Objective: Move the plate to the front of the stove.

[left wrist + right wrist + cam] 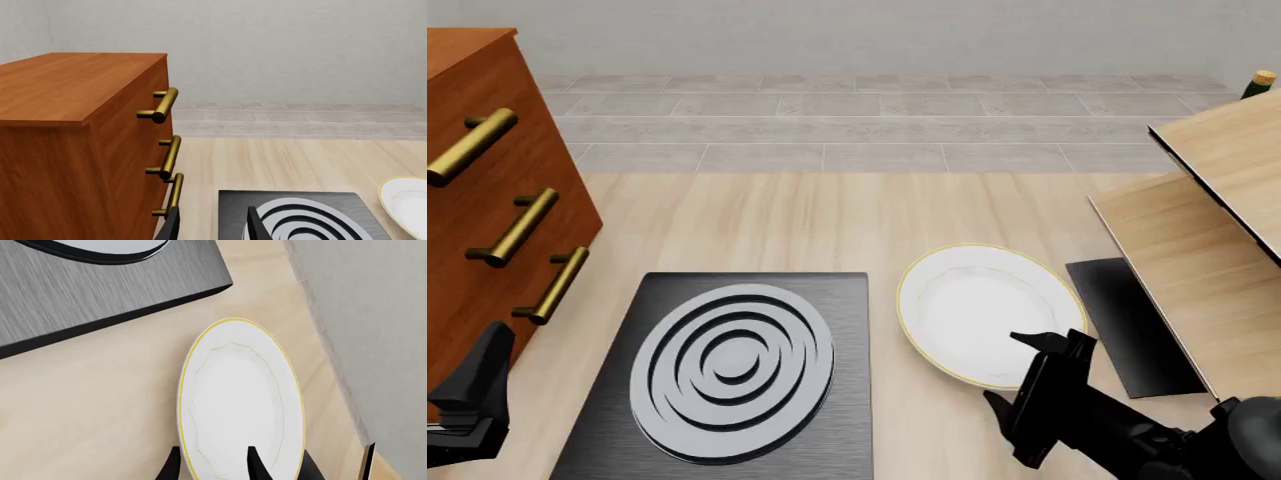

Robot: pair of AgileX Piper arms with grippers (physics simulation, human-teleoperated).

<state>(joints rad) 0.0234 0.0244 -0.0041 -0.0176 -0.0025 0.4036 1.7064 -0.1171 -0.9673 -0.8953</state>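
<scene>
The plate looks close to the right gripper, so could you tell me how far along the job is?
Nothing looks done yet: the plate lies flat on the table to the right of the stove, not in front of it. In hand: the right gripper is open at the plate's near rim, apparently lining up a grasp. Left: gripping, carrying and setting it down. The left gripper is idle beside the stove.

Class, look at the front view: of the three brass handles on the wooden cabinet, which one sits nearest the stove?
The lowest handle. It hangs just beside the stove, at its far left corner, while the middle handle and top handle sit higher on the cabinet.
</scene>
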